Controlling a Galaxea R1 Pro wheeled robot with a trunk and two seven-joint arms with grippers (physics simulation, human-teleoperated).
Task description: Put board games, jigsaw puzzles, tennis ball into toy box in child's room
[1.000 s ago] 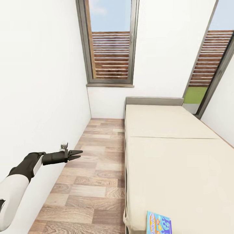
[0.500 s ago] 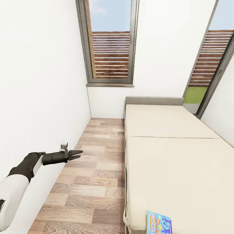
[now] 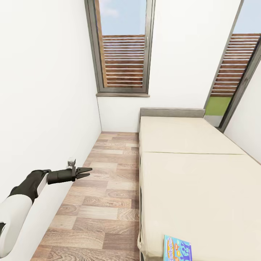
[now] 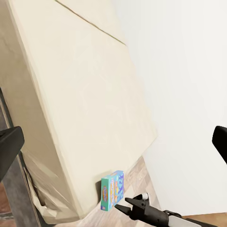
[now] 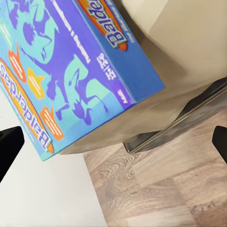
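A narrow child's room is seen from the robot's head. A bed (image 3: 195, 174) with a cream two-part mattress and dark grey frame runs along the right side, and a strip of wood-plank floor (image 3: 101, 195) lies between it and a white wall (image 3: 43, 90) on the left. Two tall windows (image 3: 123, 47) at the far end show wooden slats outside.

A teal-blue board game (image 3: 177, 249) lies flat on the near corner of the mattress, close to the edge beside the floor. The picture's lower edge cuts it off, so just its far part shows. The right wrist view sees the same game (image 5: 66, 71) at very close range, with blue and purple figures and orange lettering, its corner reaching the mattress edge above the frame. In the left wrist view the game (image 4: 112, 190) is small and far, at the corner of the bed.

The left gripper (image 3: 86, 172) hangs over the floor near the wall, fingers wide apart and holding nothing. The right gripper (image 5: 113, 142) shows as dark fingertips (image 5: 9, 146) at opposite edges of its own view, wide apart and empty, just above the game. The left wrist view also shows it (image 4: 128, 204) from afar, near the game.

Compared with a second earlier, nothing has visibly moved: arm, game and camera all match.
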